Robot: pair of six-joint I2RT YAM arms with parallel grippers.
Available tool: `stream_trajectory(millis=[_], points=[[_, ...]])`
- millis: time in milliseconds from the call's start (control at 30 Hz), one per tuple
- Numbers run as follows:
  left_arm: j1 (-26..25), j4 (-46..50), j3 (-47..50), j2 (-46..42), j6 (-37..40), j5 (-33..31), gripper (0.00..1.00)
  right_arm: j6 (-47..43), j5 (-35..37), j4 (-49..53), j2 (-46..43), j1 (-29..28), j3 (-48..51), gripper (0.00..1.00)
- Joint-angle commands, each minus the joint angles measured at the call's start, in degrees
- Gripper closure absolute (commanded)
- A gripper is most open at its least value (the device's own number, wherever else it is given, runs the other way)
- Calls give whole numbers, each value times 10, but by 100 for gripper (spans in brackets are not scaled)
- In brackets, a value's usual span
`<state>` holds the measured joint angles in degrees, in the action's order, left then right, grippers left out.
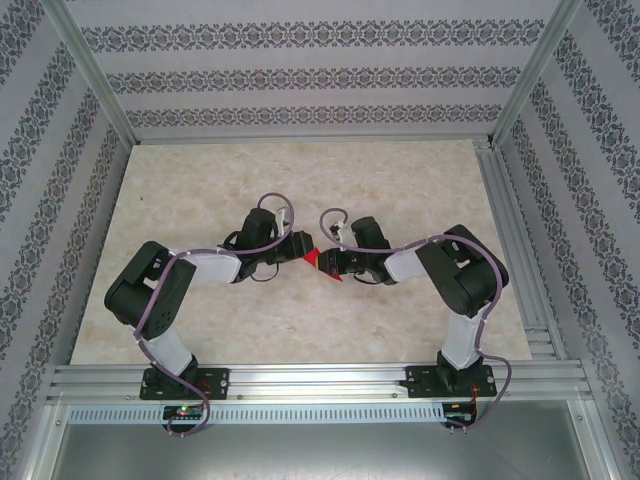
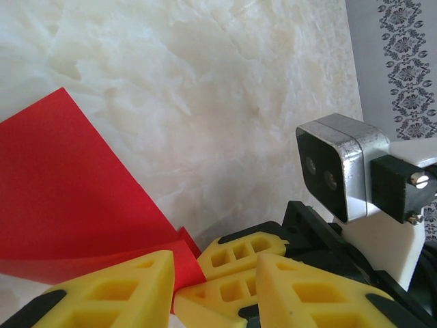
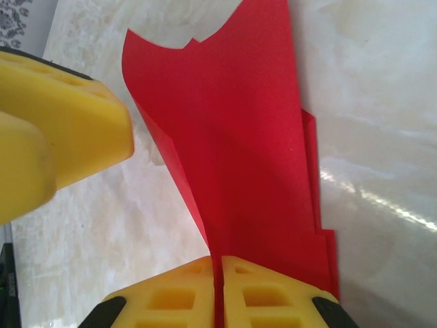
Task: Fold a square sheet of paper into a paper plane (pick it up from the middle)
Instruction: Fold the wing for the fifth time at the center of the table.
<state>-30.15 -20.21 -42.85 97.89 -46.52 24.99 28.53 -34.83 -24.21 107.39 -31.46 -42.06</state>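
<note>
Right pincer (image 3: 218, 292): clamped tight on the paper plane's (image 3: 239, 157) lower edge.
Paper plane: between both pincers, mid-counter (image 2: 239, 102).
Left pincer (image 2: 215, 265): part-open around that corner, gripping nothing evident.
Risk: left closing on right's fingertips; pulling apart could tear the crease.

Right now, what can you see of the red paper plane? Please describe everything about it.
The paper plane is thin, smooth, bright red paper, folded into a narrow shape with sharp creases and layered edges along one side. It is near the middle of the table. The right gripper is shut on one end of its central fold. The left gripper stands open close beside it; whether it touches the paper is unclear.
</note>
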Motion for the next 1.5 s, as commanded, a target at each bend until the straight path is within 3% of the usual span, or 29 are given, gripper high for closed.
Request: stream_trajectory(millis=[0, 533, 1467], points=[[-5, -30, 9, -9, 12, -6, 63, -12, -34, 32, 3, 8, -19, 90], [-6, -19, 7, -4, 21, -19, 66, 78, -102, 2, 38, 16, -48, 93], [-5, 17, -27, 55, 28, -41, 71, 93, -92, 43, 64, 25, -65, 88]])
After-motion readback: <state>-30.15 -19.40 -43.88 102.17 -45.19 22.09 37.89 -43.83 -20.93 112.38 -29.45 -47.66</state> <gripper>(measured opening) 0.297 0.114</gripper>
